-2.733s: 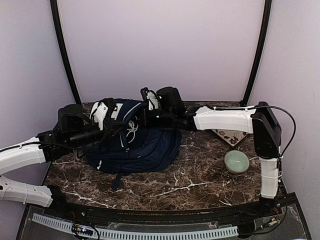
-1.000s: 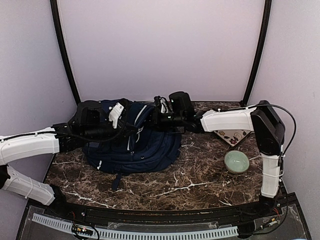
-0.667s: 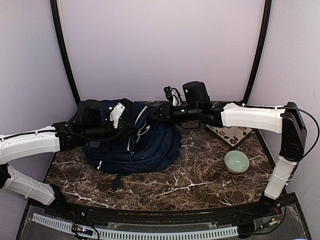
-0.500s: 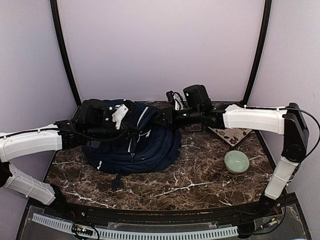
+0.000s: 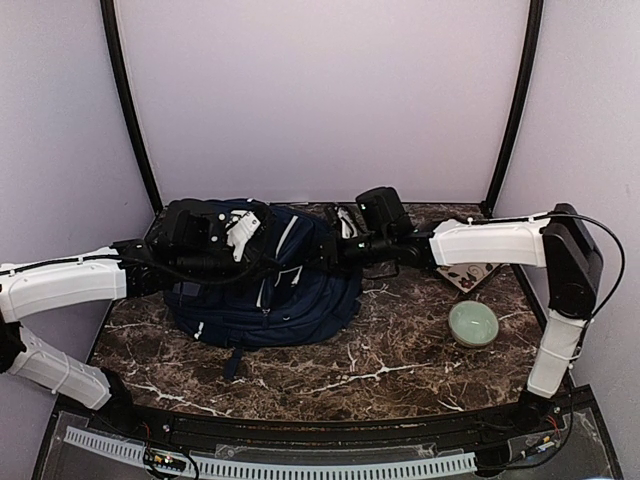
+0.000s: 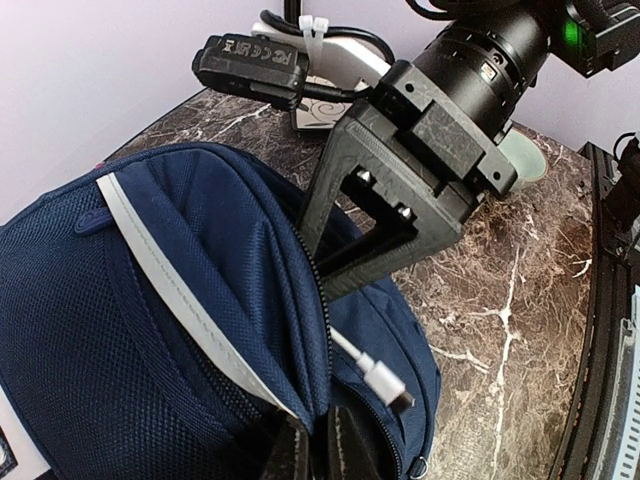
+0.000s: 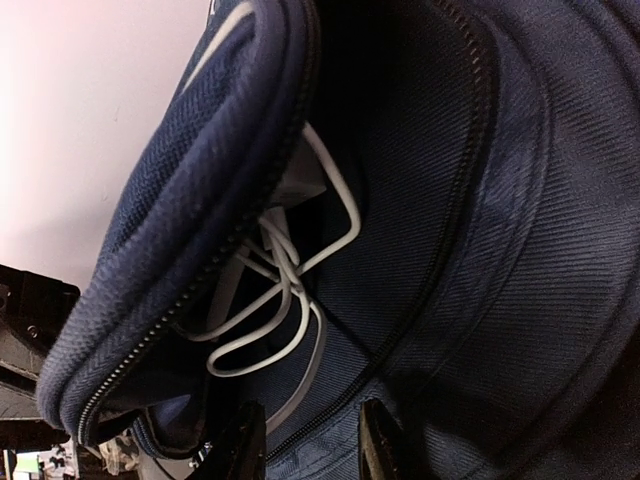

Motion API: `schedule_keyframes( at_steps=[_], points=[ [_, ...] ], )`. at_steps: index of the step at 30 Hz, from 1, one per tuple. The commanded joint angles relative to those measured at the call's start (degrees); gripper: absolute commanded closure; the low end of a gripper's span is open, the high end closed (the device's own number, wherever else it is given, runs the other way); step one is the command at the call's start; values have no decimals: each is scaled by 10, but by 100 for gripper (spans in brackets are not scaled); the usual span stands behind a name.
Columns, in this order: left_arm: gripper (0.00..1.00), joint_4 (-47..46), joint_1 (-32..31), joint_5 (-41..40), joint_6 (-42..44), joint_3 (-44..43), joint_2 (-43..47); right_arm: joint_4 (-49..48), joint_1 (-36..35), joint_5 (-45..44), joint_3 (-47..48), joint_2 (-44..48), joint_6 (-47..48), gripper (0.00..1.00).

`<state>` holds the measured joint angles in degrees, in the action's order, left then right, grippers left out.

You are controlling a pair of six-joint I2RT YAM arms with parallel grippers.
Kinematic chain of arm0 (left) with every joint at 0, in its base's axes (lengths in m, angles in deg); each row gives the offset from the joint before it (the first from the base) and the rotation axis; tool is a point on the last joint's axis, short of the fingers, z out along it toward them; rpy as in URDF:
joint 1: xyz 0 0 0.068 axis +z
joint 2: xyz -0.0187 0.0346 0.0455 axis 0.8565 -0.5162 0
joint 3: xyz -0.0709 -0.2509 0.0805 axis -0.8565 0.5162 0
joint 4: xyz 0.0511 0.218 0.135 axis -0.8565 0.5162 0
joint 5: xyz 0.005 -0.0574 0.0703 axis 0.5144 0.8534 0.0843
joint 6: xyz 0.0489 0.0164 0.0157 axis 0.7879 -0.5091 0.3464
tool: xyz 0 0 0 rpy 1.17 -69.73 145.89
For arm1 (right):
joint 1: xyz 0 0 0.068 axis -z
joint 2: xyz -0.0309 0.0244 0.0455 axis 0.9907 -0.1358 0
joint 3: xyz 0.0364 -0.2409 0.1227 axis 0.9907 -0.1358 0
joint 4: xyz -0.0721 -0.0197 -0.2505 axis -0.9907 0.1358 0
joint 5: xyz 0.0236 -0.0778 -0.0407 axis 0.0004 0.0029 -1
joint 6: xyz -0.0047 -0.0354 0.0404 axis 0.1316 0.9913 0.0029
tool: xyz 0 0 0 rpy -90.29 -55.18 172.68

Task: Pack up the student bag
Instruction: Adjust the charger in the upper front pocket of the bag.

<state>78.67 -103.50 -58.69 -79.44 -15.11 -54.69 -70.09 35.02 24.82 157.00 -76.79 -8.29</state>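
The student bag [image 5: 290, 290] lies on its side at the back left of the marble desk [image 5: 400, 370], its zipped mouth facing right. The left gripper [image 6: 318, 452] is closed on the rim of that mouth, pinching the navy fabric beside the white stripe and holding the flap up. The right gripper [image 7: 308, 428] is at the opening from the other side, its fingers standing partly apart with nothing clamped between them. A white charging cable [image 7: 300, 290] sits looped inside the bag, one plug end poking out past the zip. Well off to the right are a pale green bowl [image 5: 473, 323] and a patterned dish [image 5: 462, 272].
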Motion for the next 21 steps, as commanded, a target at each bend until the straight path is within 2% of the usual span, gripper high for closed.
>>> schedule_keyframes(
  at_steps=[1, 6, 10, 15, 21],
  points=[
    [100, -9, -5, 25, 11, -13, 14, -74, -18, 31, -4, -13, -37, 68],
    [100, -9, -5, 25, 11, -13, 19, -94, -24, 41, -5, -30, -55, 76],
    [100, -9, -5, 26, 10, -12, 18, -125, -26, 49, -7, -40, -76, 79],
    [100, -9, -5, 35, 9, -14, 15, -169, -34, 56, 10, -69, -103, 92],
    [100, -34, -5, 80, -3, -3, 24, -208, -44, 55, 45, -123, -135, 95]
  ],
)
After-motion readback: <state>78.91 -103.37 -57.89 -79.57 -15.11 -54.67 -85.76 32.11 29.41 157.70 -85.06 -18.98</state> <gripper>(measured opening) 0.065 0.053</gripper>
